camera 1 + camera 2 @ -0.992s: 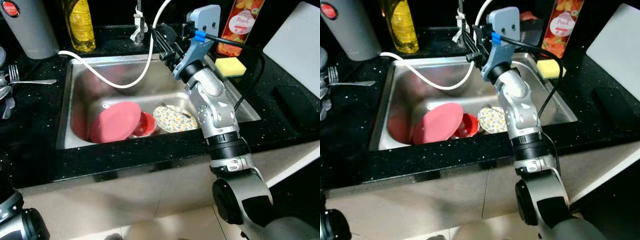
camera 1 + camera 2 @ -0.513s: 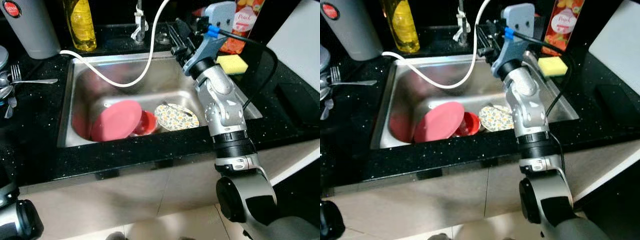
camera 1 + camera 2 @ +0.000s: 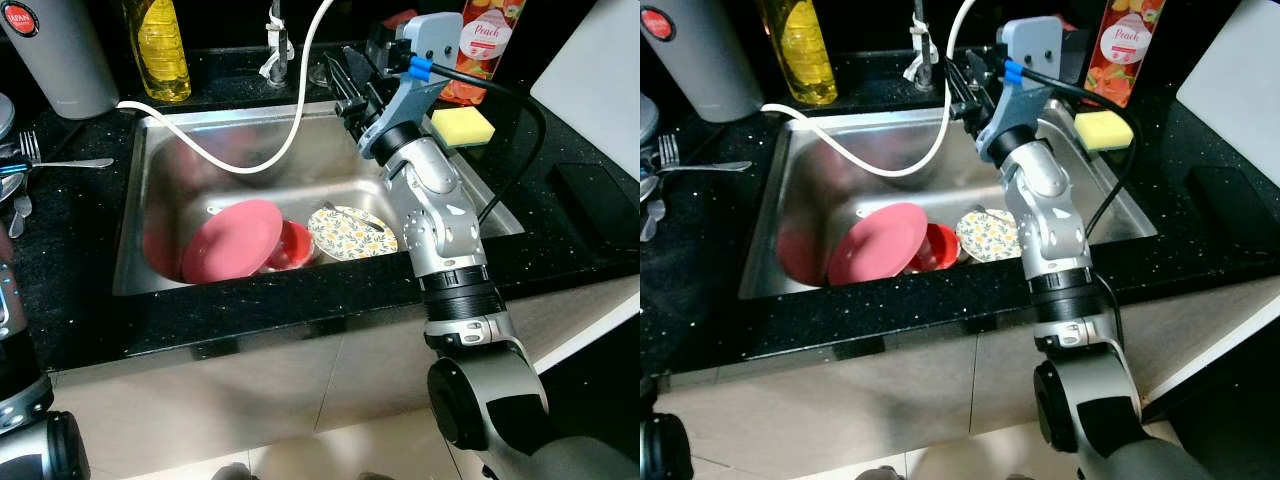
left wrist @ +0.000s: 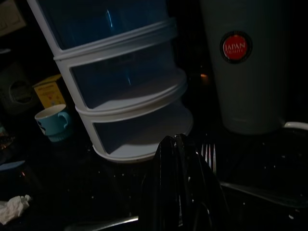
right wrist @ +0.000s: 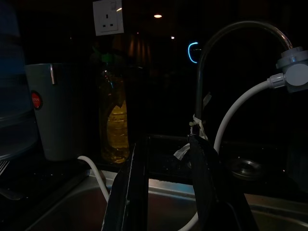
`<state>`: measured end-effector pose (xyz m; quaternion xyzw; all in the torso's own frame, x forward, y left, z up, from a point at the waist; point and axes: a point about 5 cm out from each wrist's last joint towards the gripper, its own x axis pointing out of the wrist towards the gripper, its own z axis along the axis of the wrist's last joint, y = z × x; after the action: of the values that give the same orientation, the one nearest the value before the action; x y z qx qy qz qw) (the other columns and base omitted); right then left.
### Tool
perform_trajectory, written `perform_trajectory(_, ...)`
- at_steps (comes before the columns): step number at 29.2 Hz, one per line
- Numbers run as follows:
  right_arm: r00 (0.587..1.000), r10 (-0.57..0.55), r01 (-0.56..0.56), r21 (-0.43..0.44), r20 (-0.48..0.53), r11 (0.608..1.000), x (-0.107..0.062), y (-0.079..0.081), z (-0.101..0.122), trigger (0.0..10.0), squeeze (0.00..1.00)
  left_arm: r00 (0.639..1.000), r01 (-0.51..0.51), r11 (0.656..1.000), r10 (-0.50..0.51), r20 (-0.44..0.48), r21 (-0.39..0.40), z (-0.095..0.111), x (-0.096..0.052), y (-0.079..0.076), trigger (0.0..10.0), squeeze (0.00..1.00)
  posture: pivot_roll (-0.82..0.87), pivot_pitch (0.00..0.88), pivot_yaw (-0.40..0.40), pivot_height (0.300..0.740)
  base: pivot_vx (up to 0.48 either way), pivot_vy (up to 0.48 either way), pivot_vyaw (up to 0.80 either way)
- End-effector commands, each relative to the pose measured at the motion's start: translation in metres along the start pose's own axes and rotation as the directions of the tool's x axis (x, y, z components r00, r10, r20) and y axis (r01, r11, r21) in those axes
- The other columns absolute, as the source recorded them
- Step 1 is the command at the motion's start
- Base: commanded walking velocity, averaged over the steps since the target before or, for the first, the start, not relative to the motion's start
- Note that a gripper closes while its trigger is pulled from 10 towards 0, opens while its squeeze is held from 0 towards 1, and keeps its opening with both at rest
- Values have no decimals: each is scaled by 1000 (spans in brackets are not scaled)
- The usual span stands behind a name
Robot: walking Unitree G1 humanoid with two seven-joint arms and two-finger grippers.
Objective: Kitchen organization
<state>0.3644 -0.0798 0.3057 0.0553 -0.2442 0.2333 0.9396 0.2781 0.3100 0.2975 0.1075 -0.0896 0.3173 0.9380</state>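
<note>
In the steel sink [image 3: 160, 190] a pink plate [image 3: 232, 240] leans on a red bowl [image 3: 292, 245]. Beside them lies a flower-patterned dish [image 3: 350, 232]. My right gripper [image 3: 347, 78] hovers open over the sink's back right rim, close to the faucet [image 3: 275, 40] and its white hose [image 3: 250, 160], holding nothing. In the right wrist view its two fingers [image 5: 129, 192] stand apart with the faucet [image 5: 207, 77] beyond them. My left gripper [image 4: 185, 192] is shut over the dark counter at the left, just short of a fork [image 4: 209, 155].
A yellow soap bottle [image 3: 160, 50] and a grey tumbler [image 3: 55, 55] stand behind the sink. The fork [image 3: 50, 160] lies left of it. A yellow sponge [image 3: 462, 125], a peach carton [image 3: 485, 40] and a white board [image 3: 600, 80] are at the right. A white drawer unit [image 4: 120, 82] and a blue mug [image 4: 53, 122] stand left.
My right gripper has shifted a little to the right and back, toward the sink's rear rim. The dishes in the sink have not moved.
</note>
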Motion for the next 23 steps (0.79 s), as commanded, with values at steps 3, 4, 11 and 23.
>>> perform_trajectory(3, 1000, -6, 6, 10, -7, 1000, 0, 0, -1, 10000, 0, 1000, 2, 1000, -1, 29, -10, 4, -2, -3, 10000, 0, 173, 38, 11, 740, 0, 100, 0)
perform_trajectory(4, 1000, -6, 6, 9, -8, 1000, 0, 0, -1, 10000, 0, 1000, 1, 1000, -1, 30, -9, 4, -3, -3, 10000, 0, 173, 38, 11, 740, 0, 307, 0)
perform_trajectory(11, 1000, -8, 8, 9, -12, 1000, 0, -1, -1, 10000, 0, 999, -1, 1000, 1, 39, -9, 3, -3, -4, 10000, 0, 171, 37, 11, 740, 0, 344, 0)
perform_trajectory(23, 1000, -8, 8, 8, -10, 1000, 0, -1, -1, 10000, 0, 999, -9, 1000, 10, 44, -12, 2, -3, -2, 10000, 0, 173, 35, 10, 740, 0, 452, 0)
